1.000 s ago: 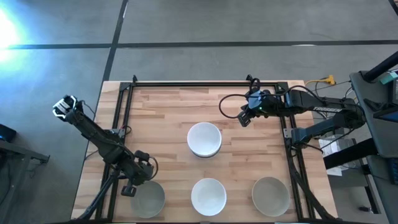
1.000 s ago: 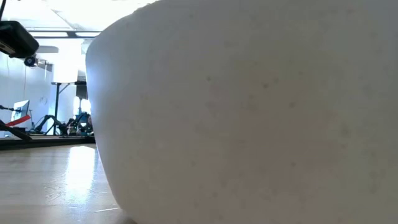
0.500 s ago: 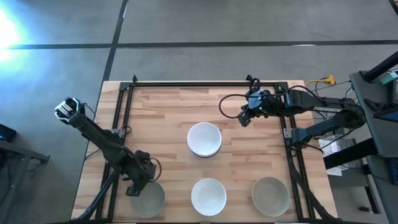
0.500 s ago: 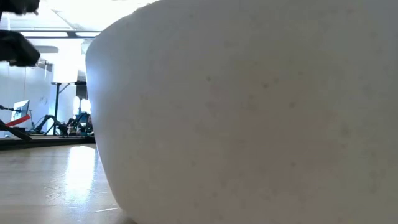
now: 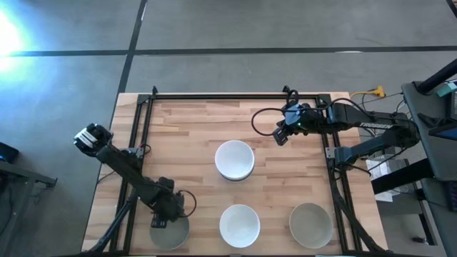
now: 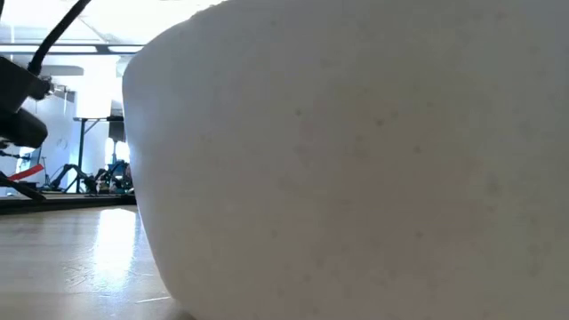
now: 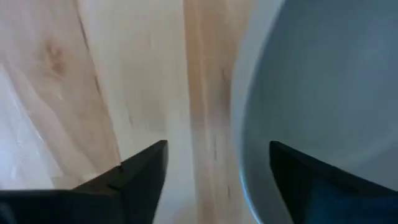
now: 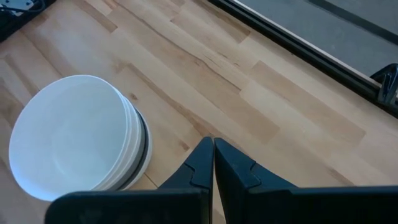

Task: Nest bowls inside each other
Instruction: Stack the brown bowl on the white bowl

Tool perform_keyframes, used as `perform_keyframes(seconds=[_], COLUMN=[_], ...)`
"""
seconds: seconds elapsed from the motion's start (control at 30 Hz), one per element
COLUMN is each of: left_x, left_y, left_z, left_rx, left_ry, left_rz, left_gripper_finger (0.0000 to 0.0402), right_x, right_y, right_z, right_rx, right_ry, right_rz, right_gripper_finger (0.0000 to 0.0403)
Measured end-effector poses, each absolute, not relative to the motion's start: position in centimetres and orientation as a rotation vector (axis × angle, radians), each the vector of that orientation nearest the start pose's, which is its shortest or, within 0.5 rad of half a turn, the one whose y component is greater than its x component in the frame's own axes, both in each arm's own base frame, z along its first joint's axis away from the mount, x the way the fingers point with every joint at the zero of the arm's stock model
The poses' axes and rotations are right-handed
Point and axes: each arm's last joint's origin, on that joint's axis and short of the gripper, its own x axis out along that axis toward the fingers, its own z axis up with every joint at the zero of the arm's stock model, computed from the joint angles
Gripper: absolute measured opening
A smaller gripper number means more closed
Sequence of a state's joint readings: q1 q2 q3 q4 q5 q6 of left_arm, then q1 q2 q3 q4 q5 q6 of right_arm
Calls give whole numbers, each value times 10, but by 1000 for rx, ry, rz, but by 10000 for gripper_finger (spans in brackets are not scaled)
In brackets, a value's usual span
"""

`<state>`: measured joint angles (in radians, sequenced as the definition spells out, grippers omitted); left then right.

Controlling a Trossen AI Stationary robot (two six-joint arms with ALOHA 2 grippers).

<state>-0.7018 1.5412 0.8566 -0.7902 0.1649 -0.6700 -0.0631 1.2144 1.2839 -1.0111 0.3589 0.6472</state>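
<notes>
A pale grey-green bowl (image 5: 173,233) stands at the near left of the table. My left gripper (image 5: 158,223) hangs over its left rim, pointing down and open. In the left wrist view the rim (image 7: 239,130) lies between the two fingers, one over the bowl's hollow (image 7: 323,93) and one over bare wood. A stack of white bowls on a dark one (image 5: 234,159) (image 8: 74,140) stands mid-table. A single white bowl (image 5: 239,225) and a second grey-green bowl (image 5: 310,224) stand along the near edge. My right gripper (image 5: 280,135) (image 8: 213,155) hovers shut at the far right.
A black frame (image 5: 235,95) runs round the wooden table top. The single white bowl (image 6: 356,160) fills nearly the whole low view, and only a part of the left arm (image 6: 20,98) shows beside it. Bare wood lies between the stack and the far edge.
My left gripper has come down and a little toward the table's near edge, onto the left rim of the near-left grey-green bowl, tipping steeper to point almost straight down. The bowls have stayed where they were.
</notes>
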Motion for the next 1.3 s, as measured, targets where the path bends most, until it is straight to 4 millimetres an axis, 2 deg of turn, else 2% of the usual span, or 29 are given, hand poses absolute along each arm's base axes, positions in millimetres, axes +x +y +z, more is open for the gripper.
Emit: perform_keyframes(seconds=[0.13,0.4,0.47,0.67,0.87,0.97,1.07,1.3], left_x=[187,190,191,192,187,186,188,205], left_y=[-164,-160,-157,-141,-111,-93,-73,-17], left_z=[165,176,179,195,220,235,259,337], left_rx=[-134,-181,-195,-252,-343,-441,-543,-739], left_ry=[1593,1539,1527,1481,1418,1341,1199,713], left_rz=[-189,-209,-205,-184,-130,-81,-1,133], left_gripper_finger=[198,37,10,5,1,1,1,0], right_x=[223,223,223,223,223,223,223,223], right_y=[-24,-24,-24,-24,-24,-24,-24,-24], right_z=[351,351,351,351,351,351,350,350], right_rx=[453,462,463,465,464,453,442,398], right_ry=[773,777,778,779,781,785,790,803], right_rz=[-671,-656,-654,-651,-651,-646,-642,-628], right_gripper_finger=[9,9,9,9,9,9,9,9])
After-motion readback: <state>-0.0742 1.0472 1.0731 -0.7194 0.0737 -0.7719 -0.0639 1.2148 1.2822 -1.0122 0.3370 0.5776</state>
